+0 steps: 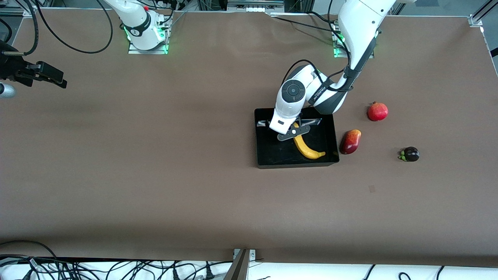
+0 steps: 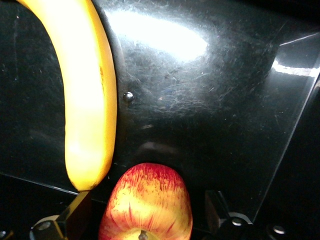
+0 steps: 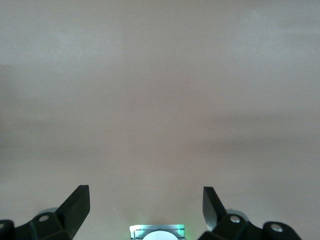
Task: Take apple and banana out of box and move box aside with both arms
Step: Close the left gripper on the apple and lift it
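Note:
The black box lies mid-table toward the left arm's end. In it rests the yellow banana, curved along the floor. My left gripper is down inside the box, open. The red-and-yellow apple sits on the box floor between the fingers, with a dark gap on each side. In the front view the apple is hidden under the left hand. My right gripper waits at the right arm's end of the table, open with only bare brown table below it.
Beside the box toward the left arm's end lie a red mango, a red pomegranate and a dark purple fruit with a green stem. The arm bases stand along the edge farthest from the front camera.

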Motion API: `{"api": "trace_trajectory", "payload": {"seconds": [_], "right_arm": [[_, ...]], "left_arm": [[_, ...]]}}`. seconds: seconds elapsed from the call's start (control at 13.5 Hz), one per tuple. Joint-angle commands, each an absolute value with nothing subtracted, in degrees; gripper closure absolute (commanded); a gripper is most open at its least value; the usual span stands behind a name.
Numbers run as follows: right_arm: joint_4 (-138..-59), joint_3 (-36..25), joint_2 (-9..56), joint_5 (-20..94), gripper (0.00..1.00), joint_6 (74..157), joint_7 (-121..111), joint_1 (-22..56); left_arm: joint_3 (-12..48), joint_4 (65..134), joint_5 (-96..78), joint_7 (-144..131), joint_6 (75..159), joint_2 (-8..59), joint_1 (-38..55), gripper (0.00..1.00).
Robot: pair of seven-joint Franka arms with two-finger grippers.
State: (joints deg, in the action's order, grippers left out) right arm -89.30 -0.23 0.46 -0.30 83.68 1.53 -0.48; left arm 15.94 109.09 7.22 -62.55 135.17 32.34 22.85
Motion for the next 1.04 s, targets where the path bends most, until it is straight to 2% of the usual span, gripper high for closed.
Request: {"api": "trace_trajectory", "payload": {"seconds": [0.0,0.67,0.81,0.96], "right_arm": [[-88.68,-0.53,0.26,0.53,0.0,82.62,1.67,-0.44],[-88.68,-0.53,0.26,0.53,0.0,82.71,1.58,-0.44],[-88.68,-0.53,0.26,0.53,0.0,82.62,1.58,-0.44],[-88.68,-0.53,0.26,0.53,0.0,82.62,1.58,-0.44]], "left_arm": [[16.08,109.77,9.14,-64.16,136.23,32.61,22.85,0.0],[17.31,110.65,8.79,-67.67,136.23,33.05,22.85,0.0],[17.31,110.65,8.79,-67.85,136.23,33.05,22.85,0.33],[17.31,110.57,8.79,-67.85,136.23,33.31,22.76,0.8]]}}
